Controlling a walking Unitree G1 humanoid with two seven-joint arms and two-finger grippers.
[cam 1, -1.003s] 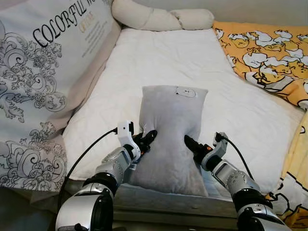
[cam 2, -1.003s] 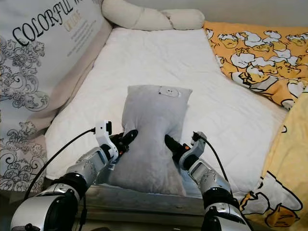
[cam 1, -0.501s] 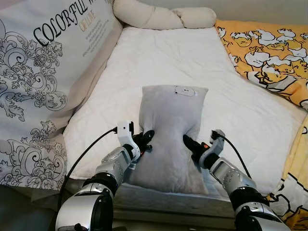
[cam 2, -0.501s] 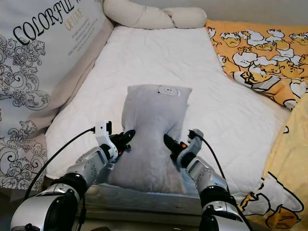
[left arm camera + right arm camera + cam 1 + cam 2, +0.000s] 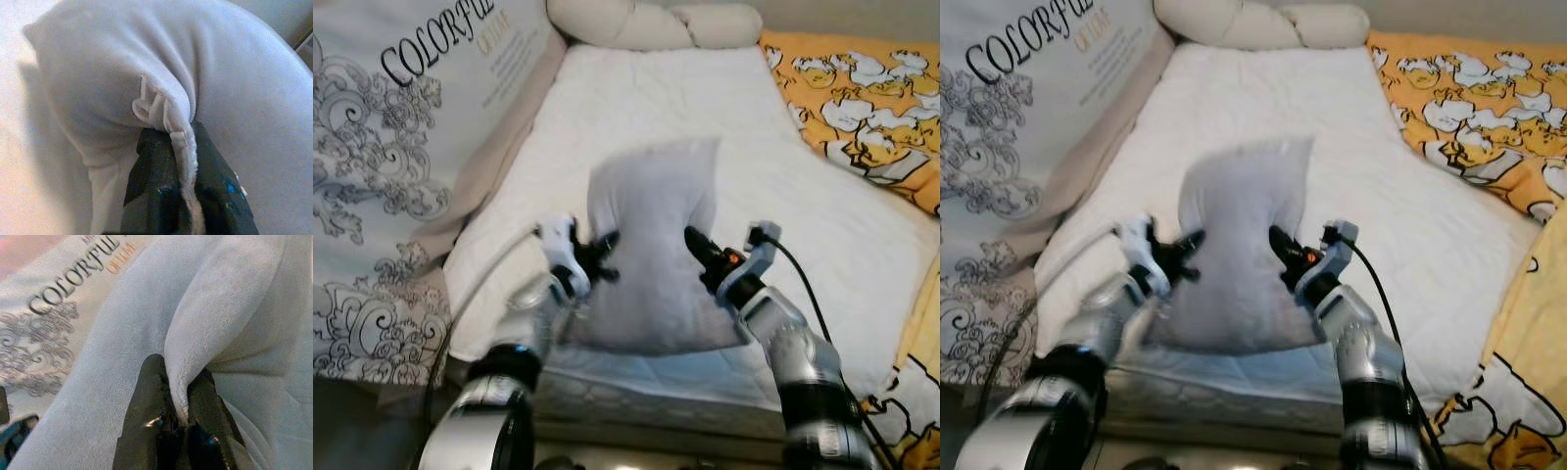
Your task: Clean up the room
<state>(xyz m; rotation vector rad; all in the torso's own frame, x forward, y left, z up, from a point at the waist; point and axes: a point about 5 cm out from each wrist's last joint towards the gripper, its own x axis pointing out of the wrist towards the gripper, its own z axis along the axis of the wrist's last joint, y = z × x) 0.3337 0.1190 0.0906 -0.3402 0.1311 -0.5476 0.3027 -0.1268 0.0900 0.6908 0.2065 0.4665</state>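
I see the grey pillow (image 5: 651,255) held above the white mattress (image 5: 803,196), near its front edge. My left gripper (image 5: 603,255) pinches its left seam; my right gripper (image 5: 697,247) pinches a fold on its right side

A bed (image 5: 646,108) with a white quilted cover is seen ahead. A printed panel (image 5: 401,147) is set at 9 o'clock, cream bolsters (image 5: 646,20) at 12, a yellow cartoon-print blanket (image 5: 871,98) at 2.
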